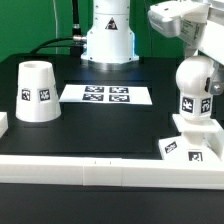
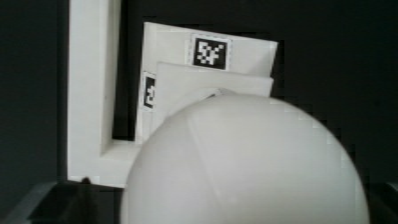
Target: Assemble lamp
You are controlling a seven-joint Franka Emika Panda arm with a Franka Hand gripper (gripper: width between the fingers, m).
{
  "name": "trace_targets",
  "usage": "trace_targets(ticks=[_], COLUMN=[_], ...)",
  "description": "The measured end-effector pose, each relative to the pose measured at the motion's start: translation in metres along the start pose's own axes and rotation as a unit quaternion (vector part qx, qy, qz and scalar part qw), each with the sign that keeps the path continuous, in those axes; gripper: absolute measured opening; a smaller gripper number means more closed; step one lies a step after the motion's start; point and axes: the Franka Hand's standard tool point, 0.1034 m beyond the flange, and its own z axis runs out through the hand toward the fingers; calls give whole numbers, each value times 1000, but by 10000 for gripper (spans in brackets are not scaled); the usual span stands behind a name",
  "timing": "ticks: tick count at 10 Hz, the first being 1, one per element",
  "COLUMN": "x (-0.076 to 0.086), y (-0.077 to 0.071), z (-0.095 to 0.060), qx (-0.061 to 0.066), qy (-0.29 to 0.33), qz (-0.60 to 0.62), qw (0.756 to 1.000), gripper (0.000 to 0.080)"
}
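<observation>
Black tabletop carries one shade, one bulb upright on one base — gripper hovers above the bulb, pointing down; its jaws are open.

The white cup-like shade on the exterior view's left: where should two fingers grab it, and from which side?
Probably from straight above, pinching across the narrow upper end of the shade. It stands upright, wide end down on the table, and tapers upward, so the top is the slimmest span for two fingers.
</observation>
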Motion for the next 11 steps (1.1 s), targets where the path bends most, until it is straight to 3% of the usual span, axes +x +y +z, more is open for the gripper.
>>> trace_targets(ticks=[1, 4, 6, 8, 9, 11], x=[0, -1, -4, -3, -1, -1], y=[0, 0, -3, -3, -4, -2], z=[0, 0, 1, 1, 1, 1], qx=[0, 0, 11, 14, 27, 35], qy=[0, 0, 7, 22, 25, 31], qz=[3, 22, 98, 231, 285, 377], qw=[1000, 1000, 995, 973, 958, 925], gripper=[575, 576, 576, 576, 577, 577])
